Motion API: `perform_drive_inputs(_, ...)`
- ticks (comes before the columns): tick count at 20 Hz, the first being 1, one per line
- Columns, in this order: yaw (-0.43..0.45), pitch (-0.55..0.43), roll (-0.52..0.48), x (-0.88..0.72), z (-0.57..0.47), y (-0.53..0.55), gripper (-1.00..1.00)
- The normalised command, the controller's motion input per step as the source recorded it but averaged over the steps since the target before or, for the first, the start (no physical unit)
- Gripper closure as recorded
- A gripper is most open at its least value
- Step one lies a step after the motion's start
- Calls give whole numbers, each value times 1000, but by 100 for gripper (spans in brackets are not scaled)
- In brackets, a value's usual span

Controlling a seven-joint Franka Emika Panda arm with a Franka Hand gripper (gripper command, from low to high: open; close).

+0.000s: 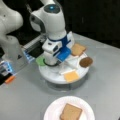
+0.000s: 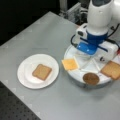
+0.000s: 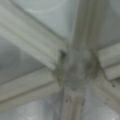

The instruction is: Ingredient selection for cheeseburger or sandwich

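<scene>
On the white plate [image 2: 25,77], near a front view's bottom, one bread slice [image 2: 41,71] is already laid; cheese [image 2: 69,64], patty [image 2: 91,78], lettuce [image 1: 40,60] and second slice [image 2: 111,69] are left on the divided tray [image 1: 53,78]. Low over its hub, the gripper [image 1: 53,61] is hidden; its opening cannot be told.

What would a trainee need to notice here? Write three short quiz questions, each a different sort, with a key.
1. True or false: a bread slice already lies on the white plate.
2. Which piece sits in the divided tray nearest the plate? A) brown patty B) cheese slice C) lettuce
3. Fill in: in a front view the gripper is lowered over the ___.

Key: 1 true. 2 B, the cheese slice; the patty and lettuce lie farther off. 3 tray; its dividers fill the wrist view.
</scene>
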Motion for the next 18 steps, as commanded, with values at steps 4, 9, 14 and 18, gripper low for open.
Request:
perform_drive_inputs(4, 68, -131, -143, -177, -216, 28, -100)
perform_drive_inputs(9, 99, -126, -149, -173, -190, 12, -100)
perform_drive_inputs(14, 115, -107, -132, -199, -144, 7, -100)
perform_drive_inputs(18, 157, -101, -126, -229, -121, 1, -100)
